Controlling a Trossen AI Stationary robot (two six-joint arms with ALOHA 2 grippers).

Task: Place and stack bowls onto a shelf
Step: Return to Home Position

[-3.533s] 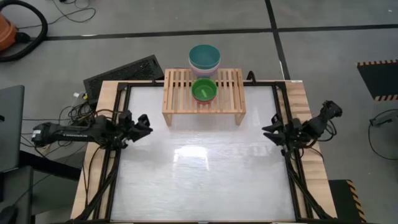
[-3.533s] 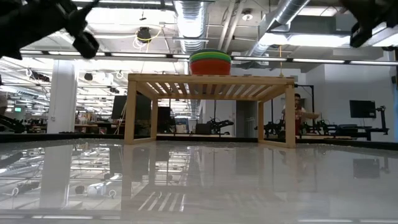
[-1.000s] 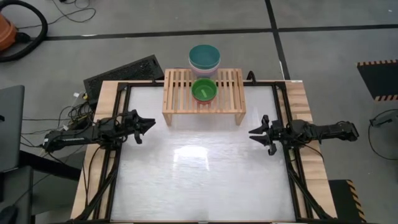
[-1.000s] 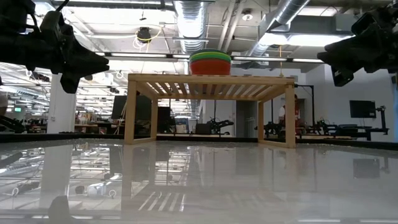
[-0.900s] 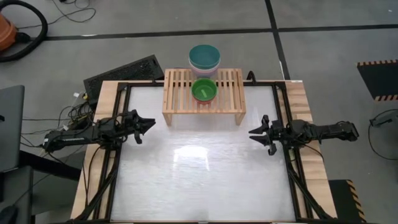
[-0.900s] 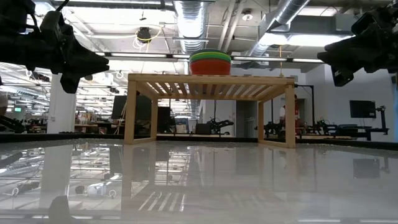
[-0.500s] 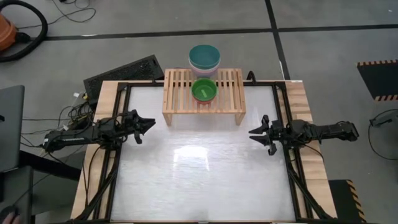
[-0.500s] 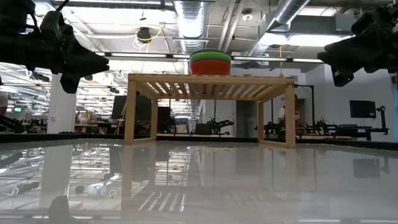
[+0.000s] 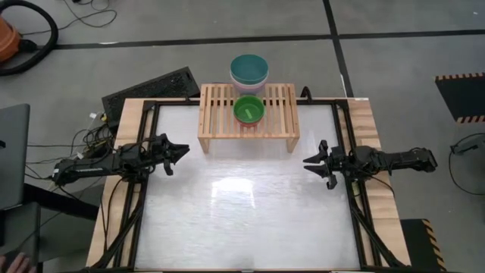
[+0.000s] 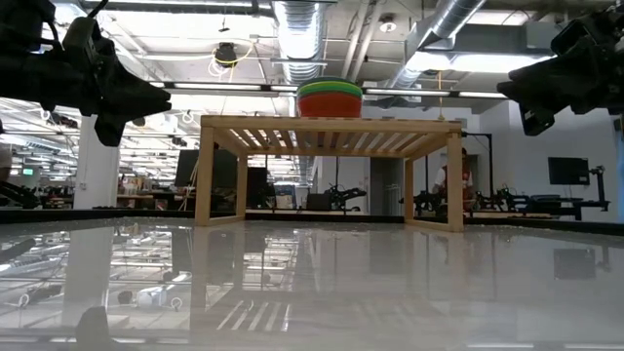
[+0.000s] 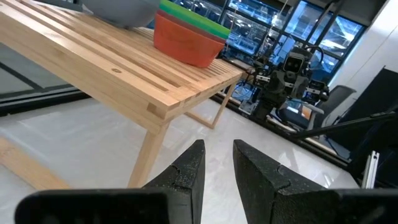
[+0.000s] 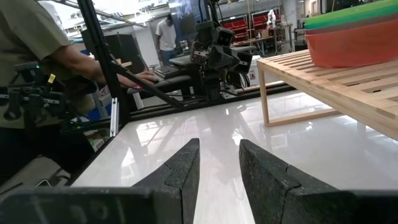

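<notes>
The light-wood shelf point(image 9: 248, 114) stands on its side legs at the table's far edge. On its slats rests a stack of smaller bowls point(image 9: 248, 110), lime green on top and red at the bottom point(image 10: 330, 98) point(image 11: 186, 37) point(image 12: 354, 37). A stack of larger bowls point(image 9: 249, 70), dark teal on top, stands at the shelf's far edge. Its grey-blue lowest bowl point(image 11: 118, 7) rests on the slats. My left gripper point(image 9: 184, 150) point(image 11: 217, 149) hovers open by the table's left edge. My right gripper point(image 9: 306, 162) point(image 12: 217, 146) hovers open by the right edge. Both hold nothing.
The glossy white table top point(image 9: 242, 205) spreads between the two arms and in front of the shelf. A dark flat keyboard-like object point(image 9: 151, 87) lies off the far left corner. A person point(image 12: 37, 56) stands beyond the table's left side; a hand point(image 9: 15, 263) shows near the left corner.
</notes>
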